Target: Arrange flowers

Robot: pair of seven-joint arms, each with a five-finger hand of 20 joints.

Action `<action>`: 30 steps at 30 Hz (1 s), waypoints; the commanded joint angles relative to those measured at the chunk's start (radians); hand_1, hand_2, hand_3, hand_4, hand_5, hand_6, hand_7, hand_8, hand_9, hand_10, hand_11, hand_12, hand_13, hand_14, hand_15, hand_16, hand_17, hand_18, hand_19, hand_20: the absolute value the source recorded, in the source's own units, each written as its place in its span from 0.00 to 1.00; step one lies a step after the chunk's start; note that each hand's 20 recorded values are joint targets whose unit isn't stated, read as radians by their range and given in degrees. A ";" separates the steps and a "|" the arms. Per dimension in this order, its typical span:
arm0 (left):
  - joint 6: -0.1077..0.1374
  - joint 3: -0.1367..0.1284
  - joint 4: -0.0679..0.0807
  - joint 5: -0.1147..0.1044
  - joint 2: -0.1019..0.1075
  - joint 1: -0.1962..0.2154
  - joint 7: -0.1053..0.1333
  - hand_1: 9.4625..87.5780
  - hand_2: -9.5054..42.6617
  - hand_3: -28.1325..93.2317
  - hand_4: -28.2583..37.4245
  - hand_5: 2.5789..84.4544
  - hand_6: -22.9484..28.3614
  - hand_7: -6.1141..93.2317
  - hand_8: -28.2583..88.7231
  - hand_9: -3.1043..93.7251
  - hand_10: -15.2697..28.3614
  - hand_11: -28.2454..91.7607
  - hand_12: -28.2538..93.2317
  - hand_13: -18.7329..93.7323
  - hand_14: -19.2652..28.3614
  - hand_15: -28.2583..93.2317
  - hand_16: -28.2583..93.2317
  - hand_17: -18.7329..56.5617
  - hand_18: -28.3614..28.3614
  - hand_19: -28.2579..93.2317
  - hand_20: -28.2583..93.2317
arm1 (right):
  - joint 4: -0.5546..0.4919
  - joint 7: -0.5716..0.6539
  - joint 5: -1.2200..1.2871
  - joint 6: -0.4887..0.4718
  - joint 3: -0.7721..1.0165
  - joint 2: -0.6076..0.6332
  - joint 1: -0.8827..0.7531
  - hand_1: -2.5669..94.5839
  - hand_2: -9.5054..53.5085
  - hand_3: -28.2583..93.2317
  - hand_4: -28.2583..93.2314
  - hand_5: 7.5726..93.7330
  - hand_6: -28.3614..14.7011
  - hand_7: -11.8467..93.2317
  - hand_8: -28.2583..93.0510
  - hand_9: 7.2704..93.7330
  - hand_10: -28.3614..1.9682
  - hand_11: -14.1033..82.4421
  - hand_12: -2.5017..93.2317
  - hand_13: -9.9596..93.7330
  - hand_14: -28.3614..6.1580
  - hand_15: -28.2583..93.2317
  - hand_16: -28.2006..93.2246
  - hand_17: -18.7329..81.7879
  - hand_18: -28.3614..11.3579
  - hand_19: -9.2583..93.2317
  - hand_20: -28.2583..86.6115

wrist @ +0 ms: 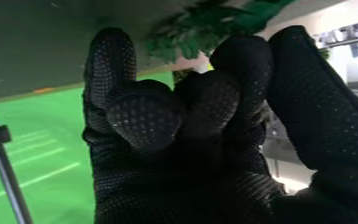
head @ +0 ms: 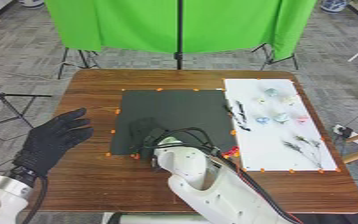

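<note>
- Right hand (head: 143, 131) is over the dark mat (head: 171, 110), nearly closed, some fingers long, others bent; whether it touches the green foliage (wrist: 193, 37) beyond, I cannot tell.
- Left hand (head: 53, 142) is open beside the mat.
- Pale flowers (head: 280, 118) and dark sprigs (head: 240, 112) lie on the white sheet (head: 255, 137).

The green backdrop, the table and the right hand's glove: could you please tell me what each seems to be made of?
The green backdrop looks like matte cloth, since it hangs in soft folds. The table seems to be brown wood or wood veneer, judging by its streaky grain. The right hand's glove appears to be matte black knit fabric, with a fine dotted texture.
</note>
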 commanded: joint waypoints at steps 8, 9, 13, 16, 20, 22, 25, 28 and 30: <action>0.005 0.000 -0.006 0.030 -0.019 0.037 0.032 0.19 0.19 0.86 0.00 0.37 0.55 0.34 0.12 0.33 0.67 0.54 0.35 0.36 0.75 0.69 0.18 0.12 0.91 0.68 0.31 | -0.056 0.017 0.056 0.028 0.026 0.040 -0.016 0.29 0.06 0.94 0.01 0.73 0.61 0.81 0.07 0.89 0.60 0.77 0.38 0.88 0.58 0.82 0.48 0.53 0.31 0.84 0.49; 0.002 -0.004 -0.006 0.030 -0.021 0.040 0.037 0.19 0.19 0.86 0.00 0.37 0.55 0.34 0.12 0.32 0.67 0.54 0.35 0.36 0.75 0.69 0.18 0.12 0.91 0.68 0.31 | -0.066 0.025 0.067 0.043 0.022 0.050 -0.009 0.27 0.07 0.94 0.01 0.73 0.61 0.81 0.06 0.89 0.59 0.77 0.38 0.87 0.58 0.82 0.48 0.52 0.31 0.84 0.49; 0.022 -0.017 -0.015 0.027 -0.023 0.067 0.048 0.19 0.19 0.86 0.00 0.37 0.55 0.34 0.12 0.33 0.67 0.54 0.35 0.36 0.75 0.69 0.18 0.12 0.91 0.68 0.31 | -0.099 0.049 0.068 0.083 0.025 0.069 0.002 0.24 0.09 0.93 0.01 0.73 0.60 0.81 0.06 0.88 0.58 0.77 0.38 0.86 0.56 0.82 0.48 0.52 0.30 0.84 0.49; 0.013 -0.017 -0.015 0.034 -0.035 0.062 0.047 0.19 0.19 0.86 0.00 0.37 0.55 0.35 0.12 0.33 0.67 0.55 0.35 0.36 0.75 0.69 0.18 0.12 0.91 0.68 0.31 | -0.132 0.058 0.086 0.111 0.029 0.108 0.015 0.23 0.10 0.92 0.01 0.71 0.59 0.79 0.05 0.86 0.56 0.77 0.38 0.84 0.55 0.82 0.48 0.50 0.29 0.84 0.50; 0.007 -0.031 -0.019 0.027 -0.054 0.072 0.050 0.19 0.19 0.86 0.00 0.37 0.55 0.35 0.12 0.33 0.67 0.55 0.35 0.36 0.75 0.69 0.18 0.12 0.91 0.68 0.31 | -0.190 0.059 0.142 0.097 0.079 0.192 0.024 0.21 0.12 0.92 0.01 0.70 0.59 0.79 0.06 0.85 0.56 0.77 0.38 0.84 0.54 0.82 0.48 0.50 0.28 0.84 0.50; 0.012 -0.037 -0.027 0.043 -0.063 0.079 0.050 0.19 0.19 0.86 0.00 0.37 0.55 0.34 0.12 0.33 0.67 0.54 0.35 0.36 0.75 0.69 0.18 0.12 0.91 0.68 0.31 | -0.235 0.074 0.192 0.117 0.111 0.274 0.012 0.21 0.13 0.92 0.01 0.70 0.59 0.79 0.06 0.85 0.56 0.77 0.38 0.84 0.54 0.82 0.48 0.50 0.28 0.83 0.50; 0.017 -0.049 -0.037 0.046 -0.074 0.097 0.054 0.19 0.19 0.86 0.00 0.37 0.55 0.34 0.12 0.33 0.67 0.54 0.35 0.36 0.75 0.69 0.18 0.12 0.91 0.68 0.31 | -0.310 0.104 0.280 0.141 0.232 0.371 -0.065 0.21 0.15 0.91 0.01 0.68 0.58 0.79 0.06 0.83 0.57 0.77 0.38 0.82 0.54 0.82 0.47 0.49 0.28 0.83 0.50; 0.030 -0.052 -0.042 0.048 -0.086 0.108 0.059 0.19 0.19 0.86 0.00 0.37 0.55 0.34 0.12 0.32 0.67 0.55 0.35 0.36 0.75 0.69 0.18 0.12 0.91 0.68 0.31 | -0.381 0.165 0.396 0.236 0.366 0.442 -0.168 0.23 0.20 0.91 0.01 0.64 0.57 0.76 0.05 0.78 0.54 0.76 0.38 0.76 0.51 0.83 0.48 0.47 0.27 0.83 0.51; 0.029 -0.053 -0.043 0.049 -0.091 0.108 0.059 0.19 0.19 0.86 0.00 0.37 0.55 0.34 0.12 0.33 0.67 0.55 0.35 0.36 0.75 0.69 0.18 0.12 0.91 0.68 0.31 | -0.416 0.199 0.393 0.291 0.445 0.488 -0.238 0.24 0.22 0.91 0.00 0.62 0.57 0.73 0.04 0.75 0.52 0.76 0.38 0.74 0.49 0.83 0.48 0.46 0.26 0.83 0.52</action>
